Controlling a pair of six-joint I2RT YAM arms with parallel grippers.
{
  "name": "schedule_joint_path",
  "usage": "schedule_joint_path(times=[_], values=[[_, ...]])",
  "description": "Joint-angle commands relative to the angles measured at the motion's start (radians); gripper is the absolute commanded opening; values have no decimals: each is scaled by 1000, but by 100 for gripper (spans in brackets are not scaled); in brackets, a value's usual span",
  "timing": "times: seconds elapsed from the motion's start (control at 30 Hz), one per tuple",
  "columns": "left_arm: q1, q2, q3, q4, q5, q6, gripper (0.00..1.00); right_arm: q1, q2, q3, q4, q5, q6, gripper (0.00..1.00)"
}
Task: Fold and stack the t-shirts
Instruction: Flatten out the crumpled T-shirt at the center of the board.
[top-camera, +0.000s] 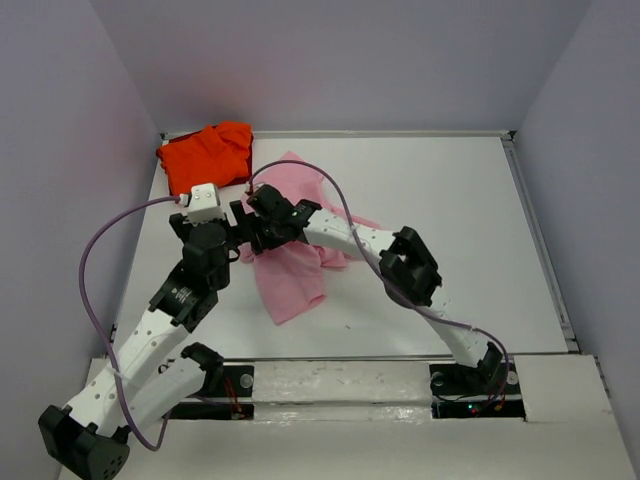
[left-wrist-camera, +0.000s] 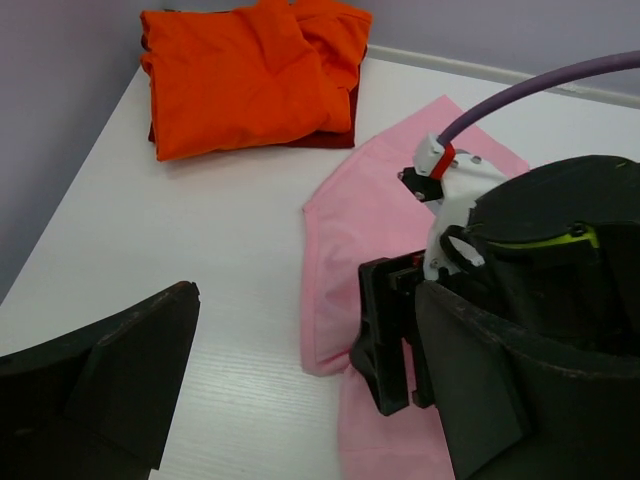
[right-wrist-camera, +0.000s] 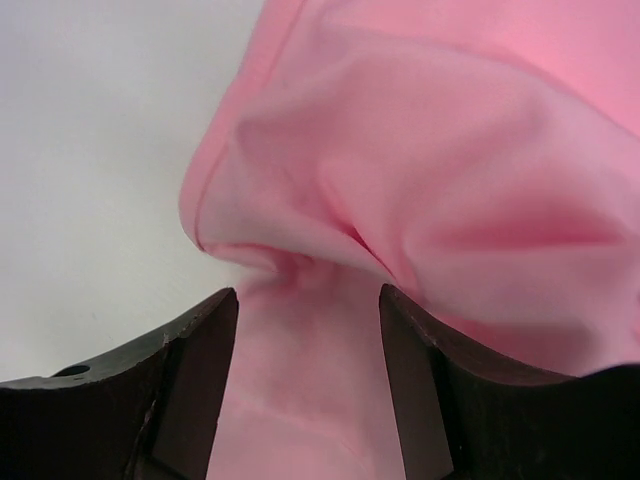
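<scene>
The orange-red t-shirt (top-camera: 205, 155) is judged roughly folded into a thick, soft bundle. The pink t-shirt (top-camera: 295, 280) is seen just nearer than it, thin and crumpled on the smooth white surface (top-camera: 450, 220), not yet folded or stacked. There the right pincer (right-wrist-camera: 308, 300) is held apart astride a bunched pleat. The left pincer (left-wrist-camera: 305, 300) is spread wide, empty.

The light pink cloth t-shirt (right-wrist-camera: 450, 170) is a soft, matt knit with a smooth face. It falls in rounded creases and has a stitched hem along its edge. At eleven o'clock on the table, the bright orange-red cloth t-shirt (top-camera: 205, 158) looks just as matt and soft. The flat white tabletop (left-wrist-camera: 200, 260) shows a fine wood-like grain with a slight sheen. The right gripper (right-wrist-camera: 305, 320) has black fingers (right-wrist-camera: 190, 380) of matt, faintly scuffed plastic. The thick purple cable (left-wrist-camera: 545, 88) is smooth and slightly glossy. The white arm casings (top-camera: 345, 236) look like smooth plastic.
</scene>
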Motion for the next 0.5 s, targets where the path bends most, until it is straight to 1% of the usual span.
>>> schedule_joint_path(times=[0.0,0.03,0.07,0.13,0.17,0.2,0.27,0.33,0.37,0.4,0.43,0.47], values=[[0,-20,27,35,-9,-5,99,-1,-226,-116,-18,79,-58,64],[0,-20,29,35,-5,-3,99,-1,-266,-199,-9,102,-69,64],[0,-18,29,36,-1,-3,99,-1,-353,-246,2,114,-69,65],[2,-15,29,36,10,-2,99,-1,-437,-335,18,159,-72,65],[3,-6,30,35,27,-2,99,-1,-511,-413,31,180,-74,65],[3,0,33,32,33,-5,99,-1,-540,-448,34,240,-74,65],[5,19,36,26,51,-11,99,-1,-591,-539,35,303,-80,66],[8,46,50,-5,45,-52,99,-10,-636,-588,35,384,-78,66],[5,89,88,-63,62,-119,99,-29,-654,-632,35,404,-72,66],[5,110,110,-85,89,-150,98,-41,-654,-653,35,418,-64,67],[5,143,133,-99,163,-190,97,-53,-662,-673,35,411,-55,67],[5,155,130,-102,192,-196,97,-66,-663,-689,37,406,-51,66]])
